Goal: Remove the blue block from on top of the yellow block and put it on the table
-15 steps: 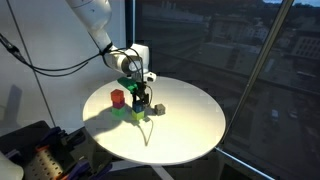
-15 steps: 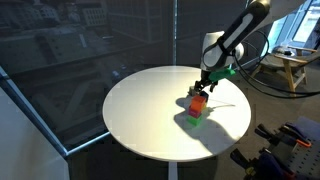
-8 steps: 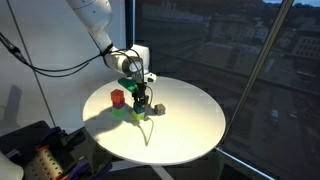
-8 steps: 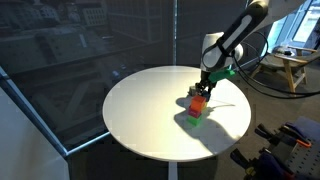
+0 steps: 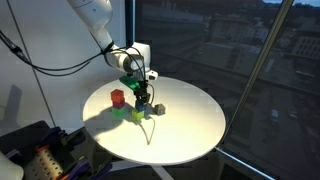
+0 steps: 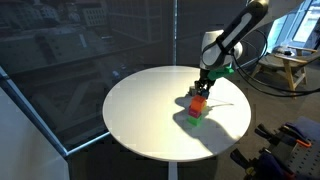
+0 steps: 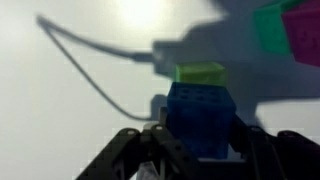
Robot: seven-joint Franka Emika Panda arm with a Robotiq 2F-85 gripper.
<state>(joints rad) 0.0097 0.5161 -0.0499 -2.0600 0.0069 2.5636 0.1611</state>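
Two cubes matter here. Wrist view, left to right:

- **Left:** a cable's dark shadow (image 7: 95, 65) trails across the white table (image 7: 40, 90).
- **Centre:** the blue block (image 7: 200, 112) sits in the gap of the gripper (image 7: 200, 132). The yellow block (image 7: 200, 72) shows only as a strip past its far edge, so blue reads as stacked on yellow and not yet on the table.
- **Far right:** a green block (image 7: 268, 28) touching a pink block (image 7: 305, 30).

**Key relation:** the blue block lies dead centre between the jaws, directly under the wrist, with one jaw at its left face and one at its right. As a cube it has no long axis to align to.

**Gripper state:** the jaws are close against the block's sides and clamped on it.

In an exterior view the gripper (image 5: 143, 98) hangs low, with the red block (image 5: 117, 97) to its left and a grey cube (image 5: 158, 109) to its right. The blue block is visible there.

**Judgement:** the next move needs a straight lift clear of yellow.
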